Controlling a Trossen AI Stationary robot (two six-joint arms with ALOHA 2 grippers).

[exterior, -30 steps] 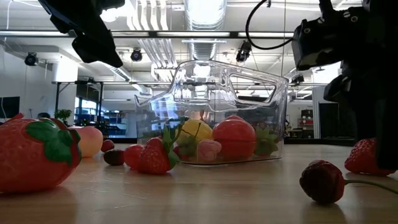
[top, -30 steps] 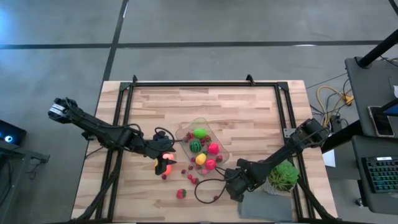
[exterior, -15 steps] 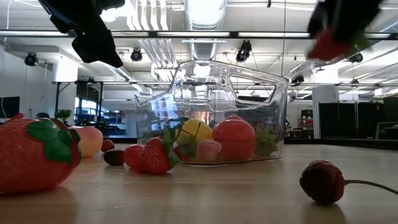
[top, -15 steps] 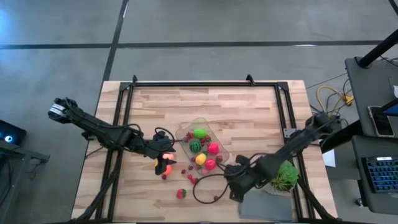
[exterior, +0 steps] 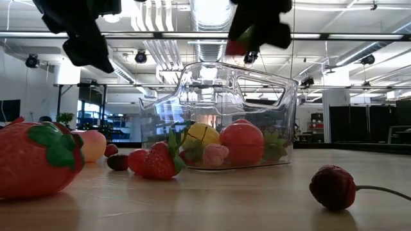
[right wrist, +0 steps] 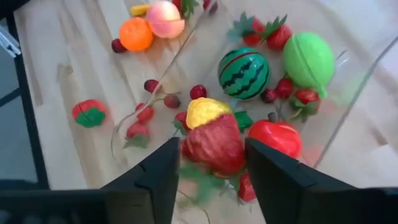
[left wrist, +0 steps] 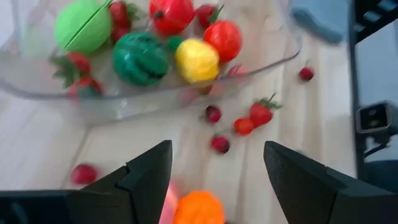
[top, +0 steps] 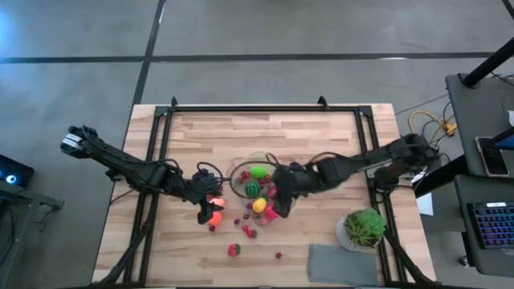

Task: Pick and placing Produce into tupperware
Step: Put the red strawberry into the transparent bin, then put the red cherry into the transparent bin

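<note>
Room: an open workshop hall with ceiling lights and ducts shows behind the table in the low view; no person is visible.
Surface: a pale wooden table (top: pixel 321 152) in a dark frame, with a potted green plant (top: pixel 365 227) and a flat grey cloth (top: pixel 341 265) near its front right corner.
Tupperware: the clear tub (top: pixel 241 167) sits near the middle of the table; it already holds a lime-green fruit (right wrist: pixel 309 60), a striped watermelon (right wrist: pixel 243 73), a yellow fruit (right wrist: pixel 205 111) and a red tomato (right wrist: pixel 279 137).
Loose produce: a large strawberry (top: pixel 234 250), small berries (top: pixel 248 231) and a dark cherry (top: pixel 279 255) lie on the wood in front of the tub.
Right gripper (top: pixel 283 195): above the tub's front right part, with a red strawberry (right wrist: pixel 213 144) between its fingers; the fingers look to be just loosening, though whether they press the fruit is hard to tell (it sits blurred between them).
Left gripper (left wrist: pixel 216 180): hanging open just left of the tub, over an orange fruit (left wrist: pixel 199 209) and a peach (top: pixel 215 201) on the table, holding nothing.
Step in hand: dropping the strawberry into the tub.
How to do it well: I judge it best to release well inside the rim, low over the pile, so the fruit does not bounce out; then lift straight up, clear of the tub wall.
</note>
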